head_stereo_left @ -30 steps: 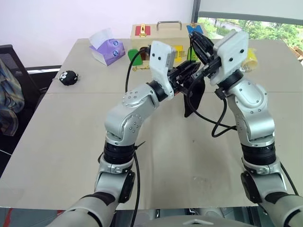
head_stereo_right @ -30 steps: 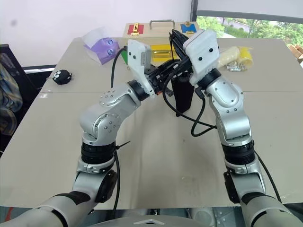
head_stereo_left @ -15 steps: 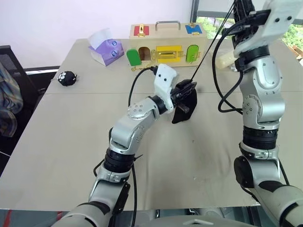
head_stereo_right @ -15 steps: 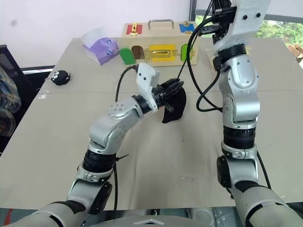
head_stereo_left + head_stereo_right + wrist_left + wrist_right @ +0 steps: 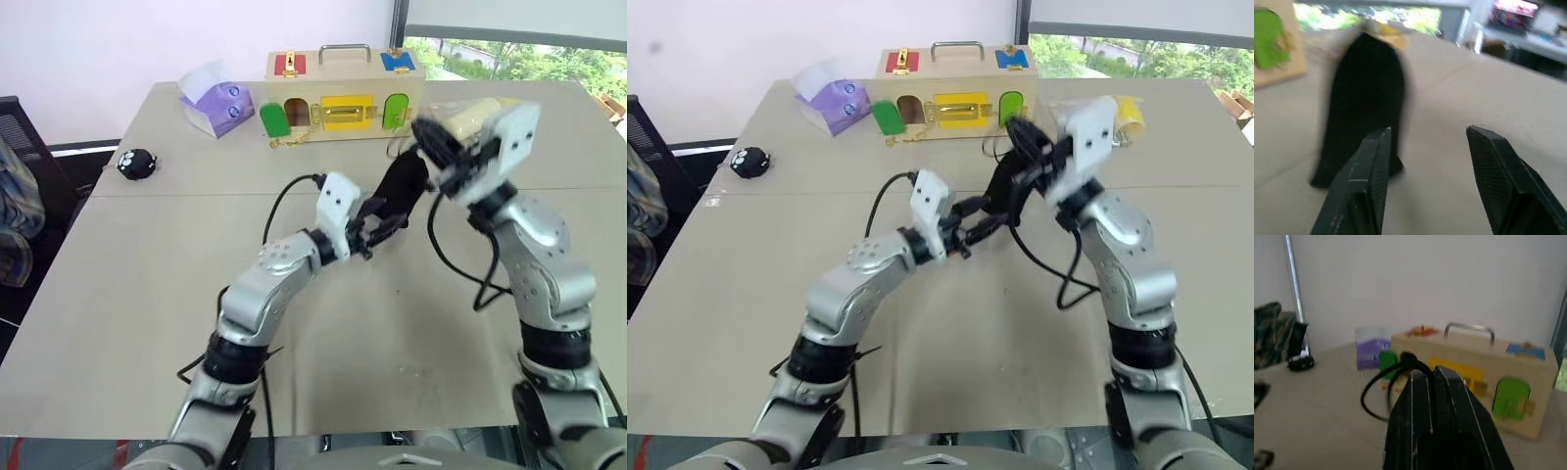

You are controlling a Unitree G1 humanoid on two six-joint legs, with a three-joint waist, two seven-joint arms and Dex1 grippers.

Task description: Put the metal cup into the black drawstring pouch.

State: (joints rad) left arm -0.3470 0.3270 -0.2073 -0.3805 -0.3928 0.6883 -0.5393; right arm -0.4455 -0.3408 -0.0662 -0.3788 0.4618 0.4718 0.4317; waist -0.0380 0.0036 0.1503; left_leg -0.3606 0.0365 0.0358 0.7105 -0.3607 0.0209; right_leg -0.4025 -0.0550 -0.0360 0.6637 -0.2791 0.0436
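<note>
The table (image 5: 118, 323) is bearing a wooden latch box (image 5: 343, 93) at its far edge. Over its middle the black drawstring pouch (image 5: 400, 188) is hanging from the right gripper (image 5: 428, 142) — fingers pressed together on its cord. The left gripper (image 5: 1425, 161) is sitting just beside the pouch, fingers standing apart — gripping nothing.

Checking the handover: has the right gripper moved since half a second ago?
Yes. The right gripper came down and toward the robot's left; it now shows below the wooden latch box, not above its right end.
</note>
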